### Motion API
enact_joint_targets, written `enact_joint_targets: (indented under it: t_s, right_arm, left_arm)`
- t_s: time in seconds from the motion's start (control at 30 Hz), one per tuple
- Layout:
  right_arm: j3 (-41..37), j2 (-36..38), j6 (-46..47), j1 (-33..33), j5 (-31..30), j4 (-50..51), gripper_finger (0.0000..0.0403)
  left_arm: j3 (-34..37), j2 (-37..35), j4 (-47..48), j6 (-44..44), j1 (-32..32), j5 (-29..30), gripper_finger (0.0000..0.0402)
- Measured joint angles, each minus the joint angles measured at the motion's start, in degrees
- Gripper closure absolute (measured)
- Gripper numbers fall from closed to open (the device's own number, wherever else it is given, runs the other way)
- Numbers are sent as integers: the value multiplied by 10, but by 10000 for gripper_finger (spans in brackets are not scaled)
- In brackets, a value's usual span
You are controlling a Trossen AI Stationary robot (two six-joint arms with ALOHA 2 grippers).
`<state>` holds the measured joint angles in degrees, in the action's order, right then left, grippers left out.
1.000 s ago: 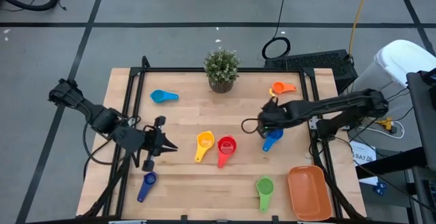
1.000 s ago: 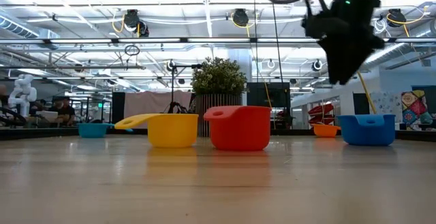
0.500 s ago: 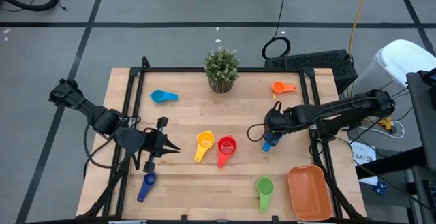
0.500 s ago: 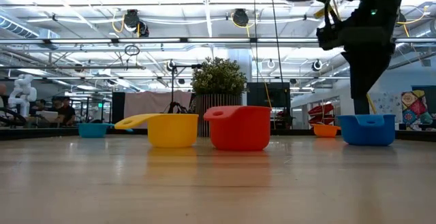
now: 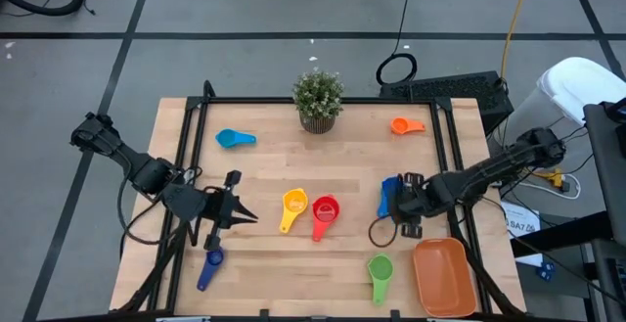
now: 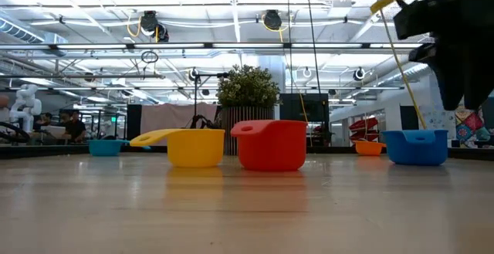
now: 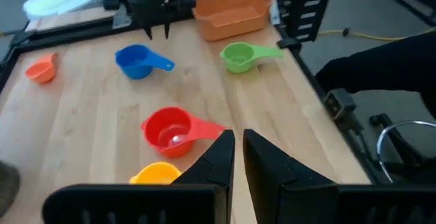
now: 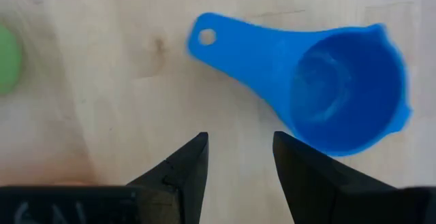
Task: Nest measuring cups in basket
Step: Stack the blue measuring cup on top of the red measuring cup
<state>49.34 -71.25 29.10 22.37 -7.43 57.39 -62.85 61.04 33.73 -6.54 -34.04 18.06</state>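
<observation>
Seven measuring cups lie apart on the wooden table: light blue (image 5: pixel 233 138), orange (image 5: pixel 403 125), blue (image 5: pixel 389 197), yellow (image 5: pixel 292 207), red (image 5: pixel 324 212), green (image 5: pixel 380 271) and dark blue (image 5: pixel 210 266). The orange basket (image 5: pixel 445 278) stands at the near right corner. My right gripper (image 5: pixel 404 207) points down, open, just right of the blue cup (image 8: pixel 320 88). Only bare table shows between its fingers, and the cup's handle (image 8: pixel 225 43) lies ahead of them. My left gripper (image 5: pixel 245 214) hovers shut at the left, pointing toward the yellow and red cups (image 7: pixel 170 130).
A small potted plant (image 5: pixel 318 100) stands at the far edge's middle. A black frame rail (image 5: pixel 455 165) runs along the table's right side beside my right arm. Bare wood lies between the blue cup, the green cup and the basket.
My right gripper has swung from over the blue cup's far side toward the table's near right, sinking a little and rolling about its own axis. Its fingers keep the same gap. The blue cup has stayed where it was.
</observation>
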Motion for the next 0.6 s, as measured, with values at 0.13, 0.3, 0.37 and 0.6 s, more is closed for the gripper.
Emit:
enact_joint_targets:
  t_s: [0.13, 0.3, 0.37, 0.6]
  right_arm:
    - [0, -18, 2, 20, -2, 8, 244]
    - [0, -42, 1, 22, -16, 8, 244]
    - [0, -43, 0, 22, -20, 7, 244]
    - [0, -44, -22, 21, -33, 7, 244]
  left_arm:
    - [0, -1, -27, 21, -9, 0, 366]
    - [0, -1, -35, 42, -13, 0, 366]
    - [0, -3, -30, 47, -12, 0, 366]
    - [0, -9, -39, 67, -11, 0, 366]
